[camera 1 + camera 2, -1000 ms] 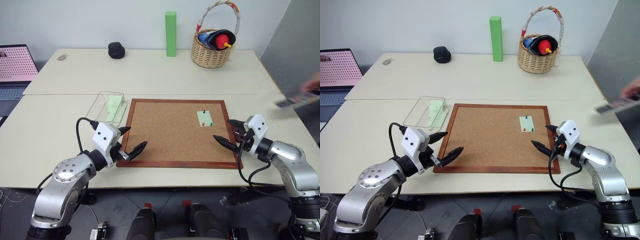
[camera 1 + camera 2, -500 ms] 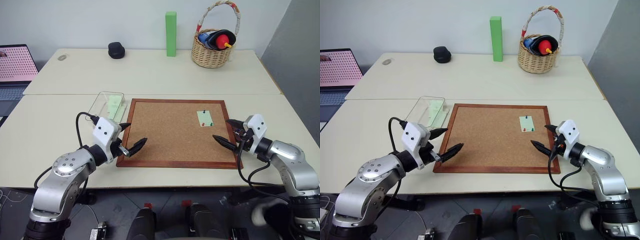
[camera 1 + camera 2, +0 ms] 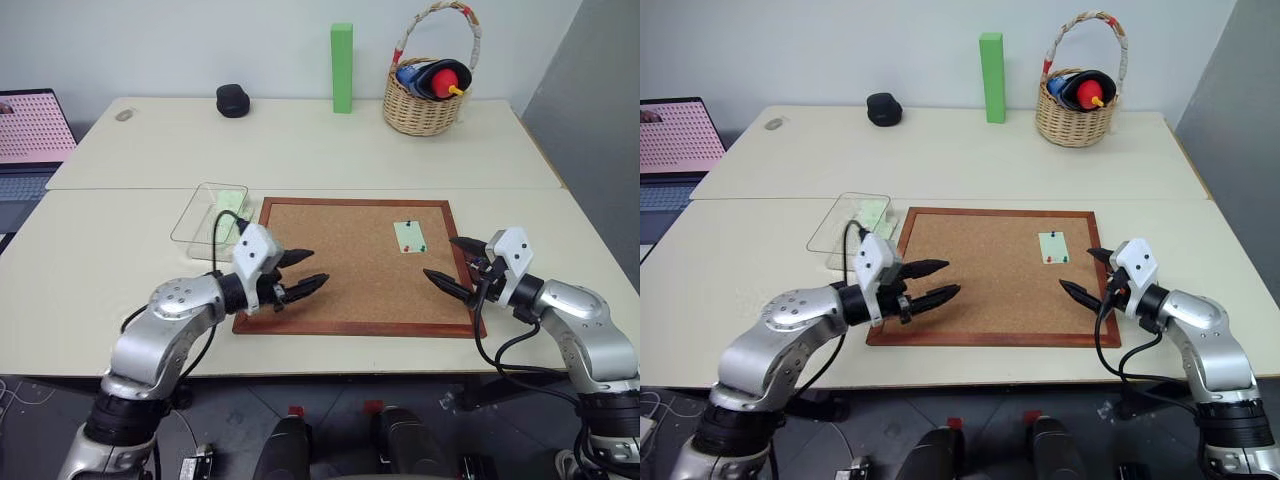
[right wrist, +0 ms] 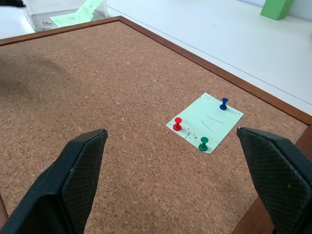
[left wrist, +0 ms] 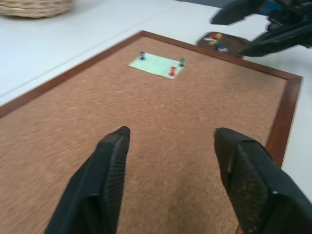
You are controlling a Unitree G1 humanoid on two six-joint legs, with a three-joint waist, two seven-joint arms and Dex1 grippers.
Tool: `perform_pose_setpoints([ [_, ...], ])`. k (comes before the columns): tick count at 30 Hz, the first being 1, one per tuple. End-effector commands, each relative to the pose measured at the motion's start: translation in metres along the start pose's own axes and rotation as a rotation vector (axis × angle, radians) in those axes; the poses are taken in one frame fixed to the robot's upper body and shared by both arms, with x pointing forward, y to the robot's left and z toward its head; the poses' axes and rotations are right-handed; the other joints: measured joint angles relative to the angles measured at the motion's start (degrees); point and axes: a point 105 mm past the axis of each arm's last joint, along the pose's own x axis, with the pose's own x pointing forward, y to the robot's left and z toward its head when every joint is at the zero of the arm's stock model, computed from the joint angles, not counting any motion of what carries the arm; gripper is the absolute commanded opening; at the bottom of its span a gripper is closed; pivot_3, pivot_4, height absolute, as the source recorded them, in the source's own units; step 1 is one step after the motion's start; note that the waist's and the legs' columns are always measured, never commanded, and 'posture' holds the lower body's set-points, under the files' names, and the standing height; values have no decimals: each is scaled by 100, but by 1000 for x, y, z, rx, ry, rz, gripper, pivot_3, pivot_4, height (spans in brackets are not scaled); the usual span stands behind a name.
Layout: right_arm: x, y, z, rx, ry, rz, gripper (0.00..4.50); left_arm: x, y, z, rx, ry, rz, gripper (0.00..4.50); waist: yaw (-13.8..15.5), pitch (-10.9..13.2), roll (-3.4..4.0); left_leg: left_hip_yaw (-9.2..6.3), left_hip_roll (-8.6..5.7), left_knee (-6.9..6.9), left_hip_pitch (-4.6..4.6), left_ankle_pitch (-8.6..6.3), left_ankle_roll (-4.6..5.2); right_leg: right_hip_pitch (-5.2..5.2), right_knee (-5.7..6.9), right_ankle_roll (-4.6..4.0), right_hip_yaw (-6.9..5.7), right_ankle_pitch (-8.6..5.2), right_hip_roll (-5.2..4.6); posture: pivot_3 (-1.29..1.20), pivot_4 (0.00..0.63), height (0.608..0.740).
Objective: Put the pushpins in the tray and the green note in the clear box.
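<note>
Black fingers of the left gripper (image 3: 303, 271) stand apart over the corkboard's (image 3: 340, 260) lower-left part, holding nothing. Right gripper (image 3: 448, 262) gapes wide at its right edge. Green note (image 3: 410, 236), pinned by three pushpins (image 4: 203, 143), lies upper right; clear box (image 3: 205, 213) left of the board.

The left gripper (image 3: 303, 272) reaches forward and toward the right, nearly level, its two black fingers (image 5: 109, 165) parted and empty. The right gripper (image 3: 447, 265) points toward the left, opposite it, fingers (image 4: 78, 170) spread wide, nothing between them.
</note>
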Motion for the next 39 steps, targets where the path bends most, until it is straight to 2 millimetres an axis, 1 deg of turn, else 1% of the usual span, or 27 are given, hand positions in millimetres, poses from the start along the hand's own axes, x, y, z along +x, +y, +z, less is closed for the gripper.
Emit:
perform_pose_setpoints([
  [1, 6, 2, 17, -26, -50, 16, 4500, 17, -1, 3, 50, -13, -56, 1855, -3, 0, 0, 1, 0, -1, 1, 0, 0, 0, 0, 0, 2, 0, 0, 0, 150, 740],
  [2, 8, 3, 17, -26, -52, 16, 4500, 22, 0, 1, 53, -10, -63, 1708, -9, 0, 0, 0, -1, -1, 0, 0, 0, 0, 0, 3, 2, 2, 0, 0, 150, 740],
  [6, 12, 3, 19, -21, -58, 16, 4500, 38, 1, -5, 50, -6, -83, 864, -3, 0, 1, 0, -1, 0, 1, 0, 0, 0, 0, 11, 2, 7, 0, 0, 150, 740],
  [8, 17, 3, 21, -17, -64, 15, 4500, 49, 0, -13, 41, 9, -96, 487, 5, 0, 1, 0, -1, 0, 0, 0, 0, 0, -1, 13, 3, 8, 0, 0, 150, 740],
  [10, 19, 2, 23, -21, -69, 10, 4500, 56, 1, -17, 44, 16, -98, 41, -1, 0, 1, -1, -2, 1, 0, 0, 0, 1, 1, 13, 2, 8, 0, 0, 150, 740],
  [14, 24, -5, 29, -10, -86, -10, 4500, 64, 3, -24, 37, 21, -99, 7, -4, 0, 1, -1, -1, 0, 0, 0, 0, 0, 1, 13, 2, 8, 0, 0, 150, 740],
  [17, 32, -11, 30, 2, -69, -23, 4500, 69, 2, -38, 32, 64, -109, 7, -9, 0, 1, -1, -2, 1, 1, 0, 0, 0, 3, 14, 2, 9, 0, 0, 150, 740],
  [21, 47, -27, 27, 30, -15, -76, 4500, 70, -4, -58, 3, 117, -138, 7, -7, -2, 3, 3, -3, 2, 3, 0, 0, 1, 5, 15, 6, 10, 0, 0, 150, 740],
  [23, 53, -34, 26, 46, 2, -96, 4500, 70, -7, -62, -2, 126, -145, 7, -3, -4, 6, 0, -3, 1, 6, 0, 1, 3, 5, 14, 4, 10, -1, 0, 150, 740],
  [27, 70, -48, 18, 81, 55, -120, 4500, 68, -14, -67, -6, 134, -159, 7, -7, -7, 9, 0, -2, 1, 9, 0, 1, 8, 4, 14, 5, 10, -1, 0, 150, 740],
  [33, 88, -59, 8, 84, 99, -127, 4500, 68, -17, -67, -3, 134, -151, 7, -9, -10, 14, 2, -4, -1, 11, 0, 1, 9, 4, 13, 6, 10, -2, 0, 150, 740],
  [35, 93, -62, 6, 80, 108, -134, 4141, 67, -18, -67, -3, 135, -148, 0, -10, -10, 14, 3, -5, -1, 11, 0, 1, 9, 4, 13, 7, 10, -3, 0, 150, 740],
  [36, 95, -63, 5, 81, 111, -138, 4140, 66, -19, -68, -4, 136, -147, 0, -11, -10, 15, 3, -5, -1, 10, 0, 1, 9, 4, 13, 7, 10, -3, 0, 150, 740],
  [38, 99, -64, 2, 79, 117, -144, 3755, 65, -20, -69, -5, 139, -145, 0, -11, -11, 15, 6, -5, -1, 11, 0, 1, 9, 4, 13, 10, 10, -3, 0, 150, 740],
  [39, 101, -65, 2, 80, 118, -145, 3494, 64, -20, -69, -6, 140, -144, 0, -12, -11, 15, 5, -5, -1, 12, 0, 1, 9, 4, 13, 8, 10, -3, 0, 150, 740],
])
